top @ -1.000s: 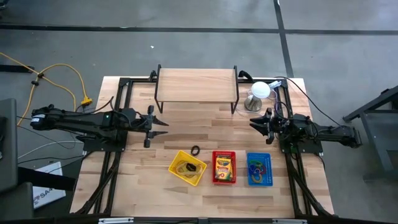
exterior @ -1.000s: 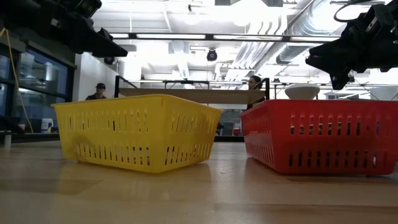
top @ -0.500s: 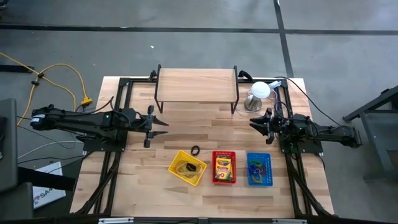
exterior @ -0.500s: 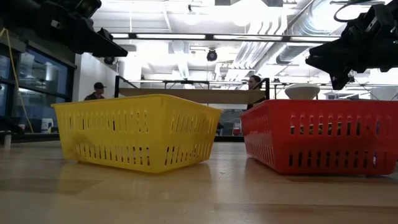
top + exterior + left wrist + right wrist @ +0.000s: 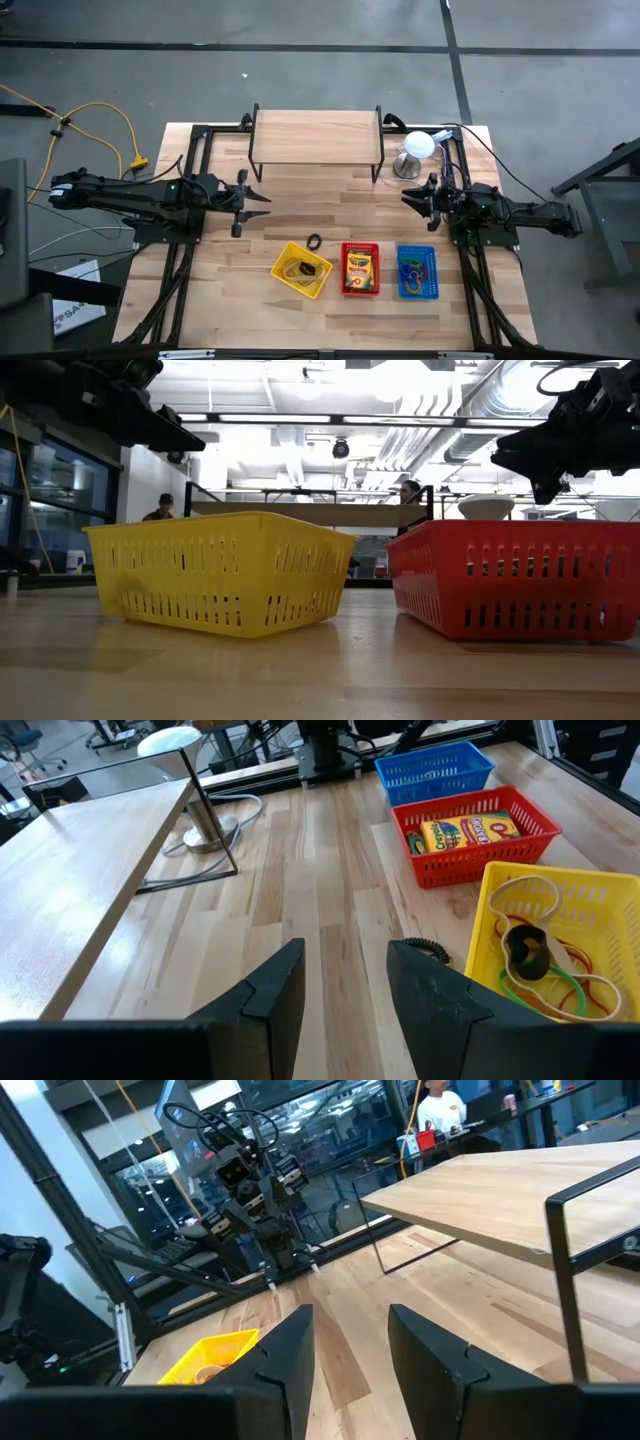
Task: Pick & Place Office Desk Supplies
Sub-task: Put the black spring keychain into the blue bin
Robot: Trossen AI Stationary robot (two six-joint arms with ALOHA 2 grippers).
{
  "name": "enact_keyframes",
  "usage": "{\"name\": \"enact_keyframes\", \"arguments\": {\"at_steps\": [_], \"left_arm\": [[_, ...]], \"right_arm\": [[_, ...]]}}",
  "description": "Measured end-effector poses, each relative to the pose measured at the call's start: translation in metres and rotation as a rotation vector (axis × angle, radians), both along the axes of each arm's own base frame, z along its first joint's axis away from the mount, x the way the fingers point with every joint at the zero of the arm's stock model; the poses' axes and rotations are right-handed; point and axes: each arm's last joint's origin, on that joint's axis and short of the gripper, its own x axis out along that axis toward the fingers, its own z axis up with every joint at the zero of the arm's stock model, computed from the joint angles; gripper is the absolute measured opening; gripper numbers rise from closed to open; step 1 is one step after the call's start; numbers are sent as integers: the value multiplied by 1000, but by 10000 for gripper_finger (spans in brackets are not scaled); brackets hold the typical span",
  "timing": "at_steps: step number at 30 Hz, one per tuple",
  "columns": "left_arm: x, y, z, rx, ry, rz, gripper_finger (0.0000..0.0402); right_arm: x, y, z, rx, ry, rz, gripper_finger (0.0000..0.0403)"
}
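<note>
On the table's left side the left gripper [image 5: 262, 205] hovers with fingers apart, empty. Just ahead and below it sit a yellow basket [image 5: 301, 269] of rubber bands [image 5: 540, 975], then a red basket [image 5: 360, 269] with a crayon box [image 5: 359, 267], then a blue basket [image 5: 417, 272]. Farthest right, the right gripper [image 5: 408, 197] hangs parted, holding nothing.
</note>
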Motion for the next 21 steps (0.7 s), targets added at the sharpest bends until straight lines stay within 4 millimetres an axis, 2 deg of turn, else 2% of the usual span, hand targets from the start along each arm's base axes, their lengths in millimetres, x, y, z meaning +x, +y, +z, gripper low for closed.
{"name": "enact_keyframes", "arguments": {"at_steps": [14,21], "left_arm": [[2,0,-3,-13,25,8,137],[19,1,-15,-54,135,42,137]], "right_arm": [[0,-1,1,0,-10,-18,118],[0,-1,1,0,-12,-18,118]]}}
